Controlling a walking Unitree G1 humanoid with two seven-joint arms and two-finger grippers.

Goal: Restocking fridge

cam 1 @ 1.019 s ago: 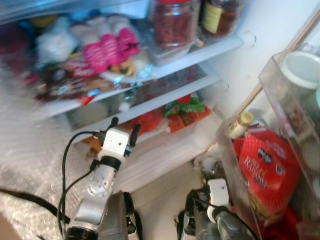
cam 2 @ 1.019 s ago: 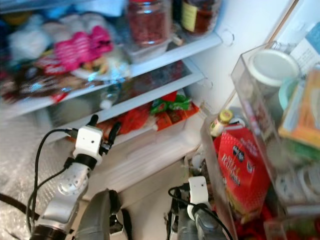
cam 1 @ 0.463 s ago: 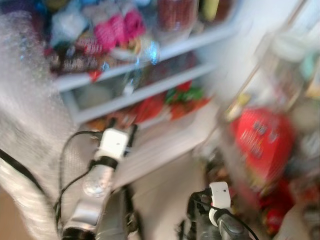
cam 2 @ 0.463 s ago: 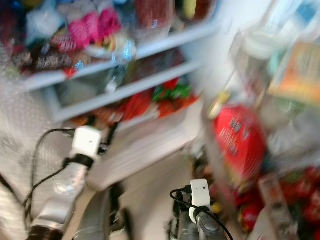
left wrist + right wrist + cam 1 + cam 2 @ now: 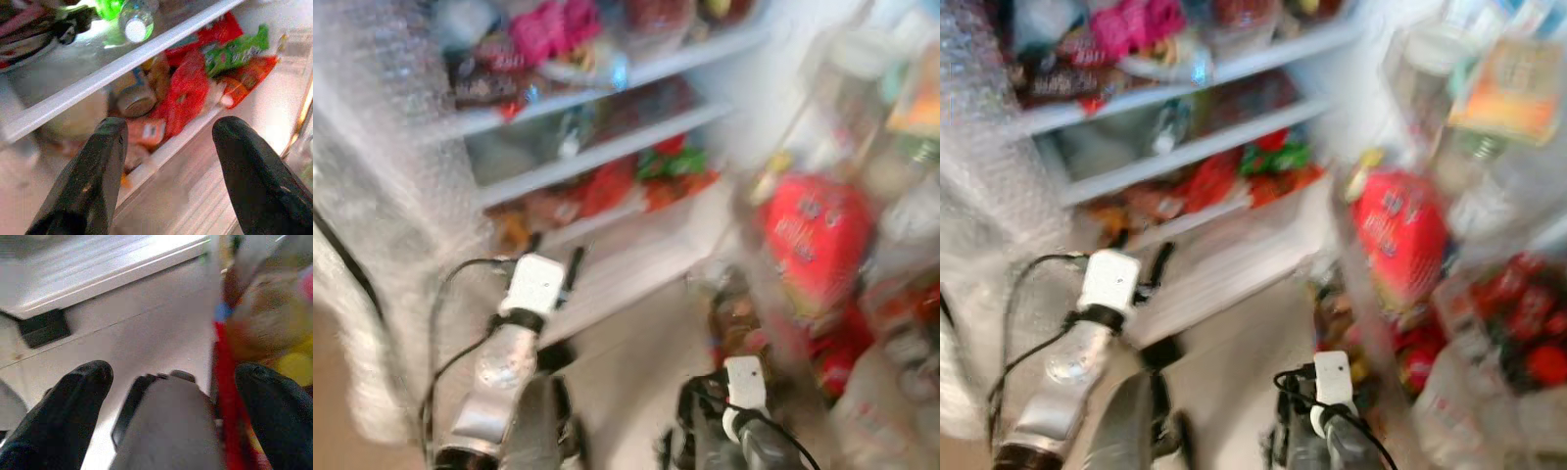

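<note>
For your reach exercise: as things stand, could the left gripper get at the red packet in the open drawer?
Probably yes. The left gripper is open, holds nothing and points at the red packet lying in the drawer. Nothing stands between them, though the shelf just above leaves little room.

Open fridge, blurred. Upper shelf [image 5: 607, 83] at 12 o'clock carries pink pkg [image 5: 543, 24], dark wrapper [image 5: 484, 83] and jars. Shelf below [image 5: 98, 81] holds clear bottle w/ white cap [image 5: 136, 24] lying on its side. Bottom drawer [image 5: 166, 147]: red bags [image 5: 186, 93], green pkg [image 5: 234, 46], can [image 5: 136, 100]. Door bin [image 5: 1371, 245] at 3 o'clock holds red carton [image 5: 1400, 235].
</note>
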